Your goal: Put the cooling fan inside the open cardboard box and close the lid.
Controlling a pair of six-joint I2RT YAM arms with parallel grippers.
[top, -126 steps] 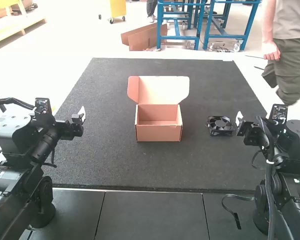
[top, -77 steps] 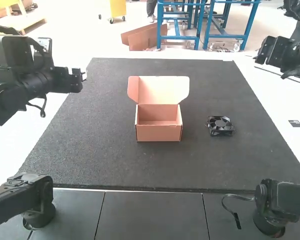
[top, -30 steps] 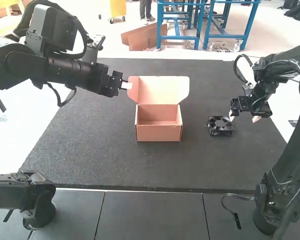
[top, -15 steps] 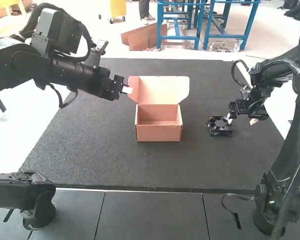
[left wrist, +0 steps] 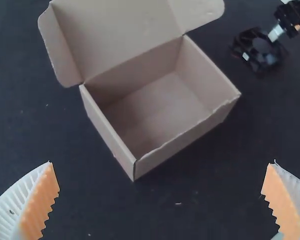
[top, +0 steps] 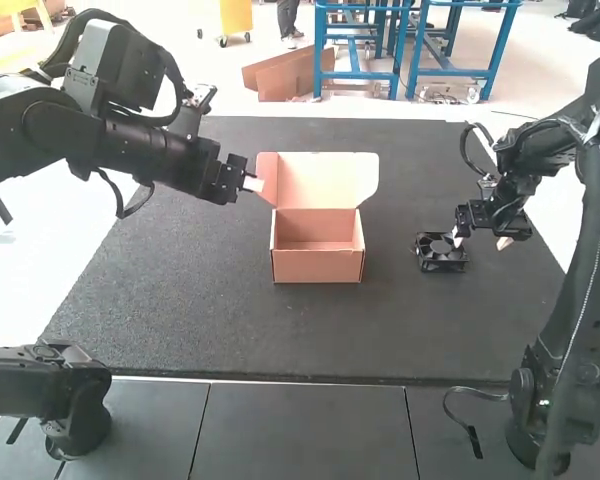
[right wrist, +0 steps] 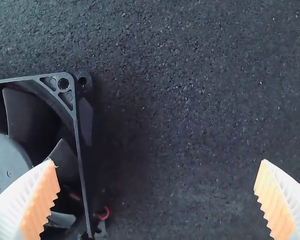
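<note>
Squeezing your spread right gripper (top: 480, 234) could nip only the cooling fan (top: 441, 250) rim and flip it; left gripper (top: 248, 181) is spread too.

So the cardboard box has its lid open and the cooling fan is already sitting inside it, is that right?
No. The lid is open, but the cooling fan lies on the mat beside the cardboard box, not inside it; the high view shows this.

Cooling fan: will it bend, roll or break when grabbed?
The cooling fan probably stays stiff: its frame looks like hard moulded plastic. Flat and square, it should not roll. Its thin blades may be fragile if pinched.
</note>
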